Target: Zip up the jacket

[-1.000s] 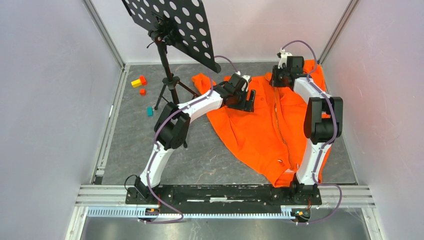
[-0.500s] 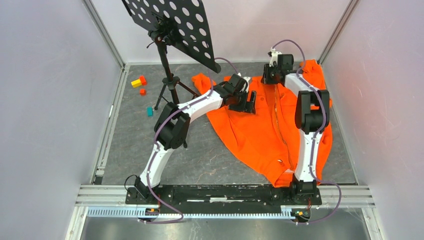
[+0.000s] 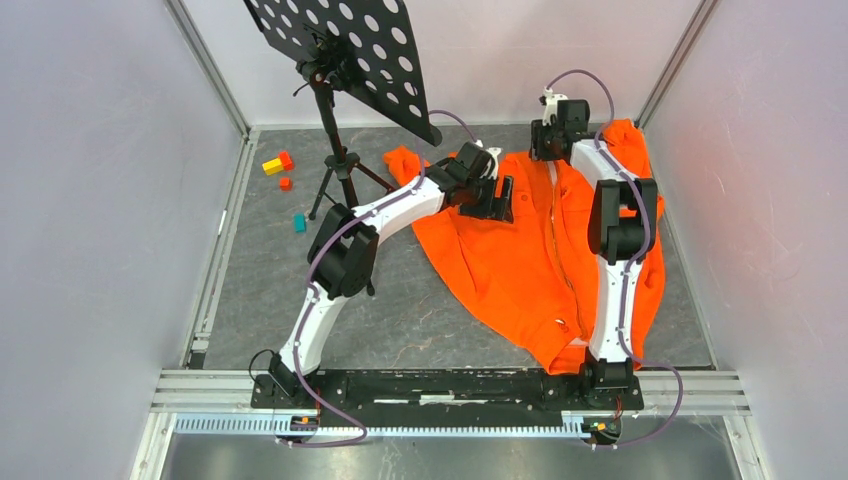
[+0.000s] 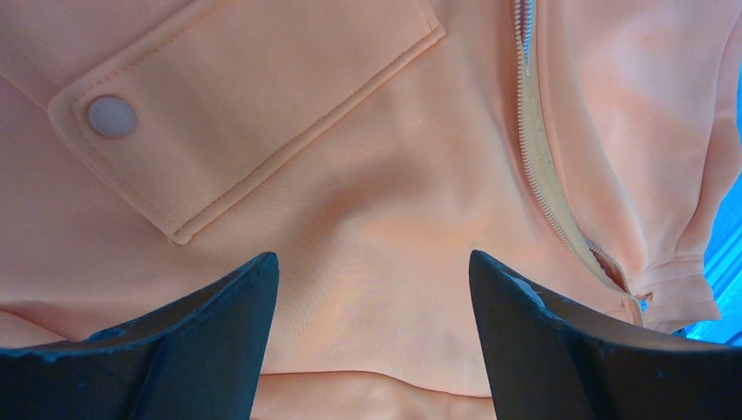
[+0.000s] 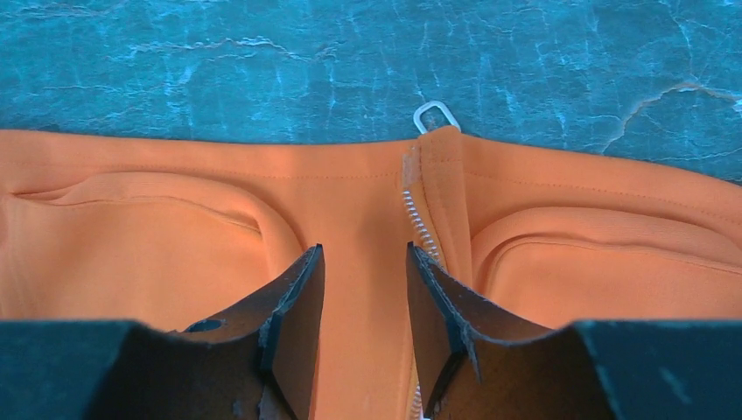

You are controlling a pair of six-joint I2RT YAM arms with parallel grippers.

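The orange jacket [image 3: 530, 260] lies flat at the centre right of the table, hem at the far end. Its light zipper [image 3: 553, 235] runs up the front. My left gripper [image 3: 497, 200] hovers over the chest, fingers wide open over plain fabric [image 4: 374, 262], with the snap pocket flap [image 4: 219, 114] and the zipper [image 4: 541, 166] ahead of it. My right gripper [image 3: 547, 142] is at the hem, open by a narrow gap [image 5: 364, 249], with nothing between its fingers. The zipper teeth [image 5: 415, 214] end beyond its tips at the metal pull ring [image 5: 436, 115], at the hem's edge.
A black perforated music stand [image 3: 345, 50] on a tripod [image 3: 340, 175] stands at the back left, close to the left arm. Small coloured blocks [image 3: 278, 163] and a teal one [image 3: 299, 222] lie left of it. Walls close in both sides; a metal rail [image 3: 450, 385] crosses the near edge.
My right gripper has travelled away from the bases along the zipper to the hem, and its fingers have parted a little. The left arm has stayed put.
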